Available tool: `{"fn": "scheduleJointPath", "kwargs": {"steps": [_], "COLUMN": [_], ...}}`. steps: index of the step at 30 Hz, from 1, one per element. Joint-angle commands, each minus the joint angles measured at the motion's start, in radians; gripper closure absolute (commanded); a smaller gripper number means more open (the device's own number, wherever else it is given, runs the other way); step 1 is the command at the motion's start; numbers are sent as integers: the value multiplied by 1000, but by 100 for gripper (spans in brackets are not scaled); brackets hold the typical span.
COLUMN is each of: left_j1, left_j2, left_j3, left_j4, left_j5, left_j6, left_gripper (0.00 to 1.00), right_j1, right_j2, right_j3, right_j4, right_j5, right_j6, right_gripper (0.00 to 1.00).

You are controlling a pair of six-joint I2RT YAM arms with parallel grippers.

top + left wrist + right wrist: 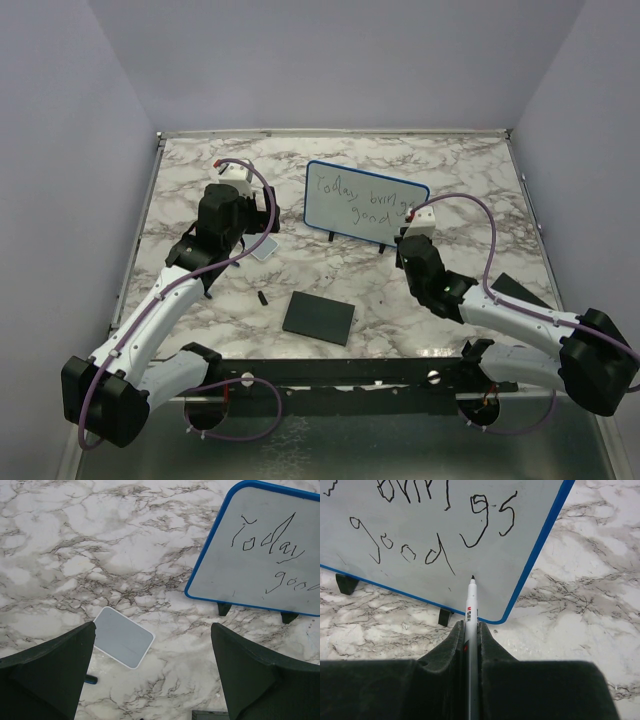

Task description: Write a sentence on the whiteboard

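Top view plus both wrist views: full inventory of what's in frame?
whiteboard: 1, white with blue rim, standing on black feet, back centre of the table
sentence: 1, dark ink, two lines on the whiteboard
marker: 1, white barrel with black tip, tip at the whiteboard's right end, below the writing
tile: 1, pale grey, flat on the table left of the whiteboard
pad: 1, black, flat at front centre
small piece: 1, black, left of the pad; too small to identify
table: 1, white-grey marble
left claw: 1, dark, open above the tile
right claw: 1, dark, shut on the marker
arms: 2, white and black, purple cables
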State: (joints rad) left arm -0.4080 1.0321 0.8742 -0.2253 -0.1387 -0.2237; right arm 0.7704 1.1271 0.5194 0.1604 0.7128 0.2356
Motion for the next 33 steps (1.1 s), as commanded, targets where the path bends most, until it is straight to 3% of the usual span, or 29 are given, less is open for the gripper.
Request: {"fn": "scheduleJointPath", "kwargs": {"steps": [1,10,20,33], "left_j1": [-2,-2,-3,-68], "left_j2": [-17,-17,-49,-43], "left_j3": [-14,-30,-136,-329], "left_j4": [17,26,-6,-159], "left_j5": [18,5,8,-64], "left_j6": [-7,-31,-236,-524], "left_gripper": [1,1,1,10], "right_j1": [-5,-3,-3,-3], "right_j2": [-18,-143,-206,-312], "right_j3": [15,58,157,109], "right_j4": [7,-198,-435,-394], "right_j5": [-13,-200,-334,-374], "right_j6": [-3,-11,70,211], "right_gripper": [100,99,99,100]}}
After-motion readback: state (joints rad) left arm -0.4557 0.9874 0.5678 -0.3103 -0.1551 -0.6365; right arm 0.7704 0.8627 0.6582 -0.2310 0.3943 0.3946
